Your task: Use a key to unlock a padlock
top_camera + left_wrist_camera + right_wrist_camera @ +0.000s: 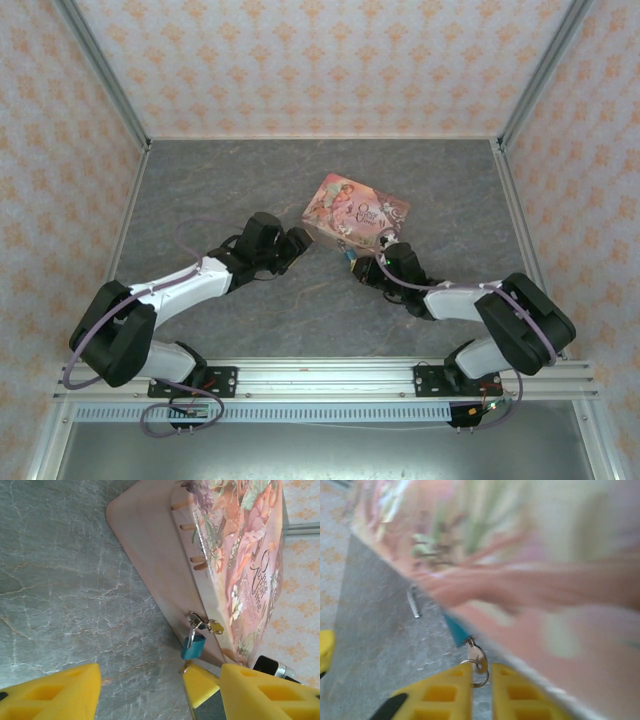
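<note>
- Left gripper (160, 687) spread, near padlock (193, 647) hanging on tin (250, 555)
- Right gripper (481, 670) narrowly parted at key (478, 656); I can't tell if it pinches

Pink tin (355, 210) on grey table (250, 180)

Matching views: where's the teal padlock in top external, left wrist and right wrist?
Top external: the padlock is a tiny teal speck at the near edge of the pink tin, near frame centre.
Left wrist: padlock hangs at the tin's side, lower centre-right.
Right wrist: blurred; padlock pokes out under the tin's edge, left of centre, with the key below it.
Shared landmark: the pink tin.
</note>
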`<state>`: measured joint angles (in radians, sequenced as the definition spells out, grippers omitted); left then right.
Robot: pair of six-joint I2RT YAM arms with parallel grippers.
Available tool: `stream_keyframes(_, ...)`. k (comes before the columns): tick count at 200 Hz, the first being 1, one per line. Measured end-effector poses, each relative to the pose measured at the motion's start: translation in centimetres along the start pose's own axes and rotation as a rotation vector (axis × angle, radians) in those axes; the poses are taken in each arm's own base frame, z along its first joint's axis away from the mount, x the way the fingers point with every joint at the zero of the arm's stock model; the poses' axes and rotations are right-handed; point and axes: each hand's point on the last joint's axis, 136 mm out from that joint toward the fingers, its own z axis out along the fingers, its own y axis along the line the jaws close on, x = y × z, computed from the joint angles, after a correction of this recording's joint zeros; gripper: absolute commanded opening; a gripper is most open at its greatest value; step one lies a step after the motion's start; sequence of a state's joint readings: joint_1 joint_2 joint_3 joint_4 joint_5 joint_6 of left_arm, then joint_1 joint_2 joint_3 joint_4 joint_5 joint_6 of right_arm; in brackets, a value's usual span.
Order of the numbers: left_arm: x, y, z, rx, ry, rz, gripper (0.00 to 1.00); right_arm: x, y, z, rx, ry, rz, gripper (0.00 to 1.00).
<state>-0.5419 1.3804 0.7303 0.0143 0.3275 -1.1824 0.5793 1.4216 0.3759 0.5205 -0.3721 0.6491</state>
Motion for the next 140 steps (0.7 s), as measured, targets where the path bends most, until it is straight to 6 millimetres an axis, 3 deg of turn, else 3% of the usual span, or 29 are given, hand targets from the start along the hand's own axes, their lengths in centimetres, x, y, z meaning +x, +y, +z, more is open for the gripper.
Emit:
stream_keyframes(20,-0.4,0.3,-0.1,-0.01,-0.007,-0.002,0.65,0.1,-0.7,-0.5,0.037,0.018,0.01,0.33)
stream_keyframes(43,-1.0,0.9,-0.1,-0.026,-0.016,-0.004,0.68,-0.4,-0.1,-1.4,0.048,0.015,-0.02,0.42)
stream_keyframes(83,-2.4,1.5,-0.5,-0.052,-0.038,0.022,0.8,-2.8,0.6,-4.1,0.057,-0.079,-0.067,0.68)
stream_keyframes(116,-4.7,-0.1,-1.1,-0.053,-0.078,0.094,0.94,-4.2,1.0,-5.8,0.061,-0.138,-0.084,0.99)
stream_keyframes(140,-6.8,-2.0,-1.1,-0.067,-0.114,0.192,0.99,-4.9,1.1,-6.7,0.079,-0.172,-0.092,0.99)
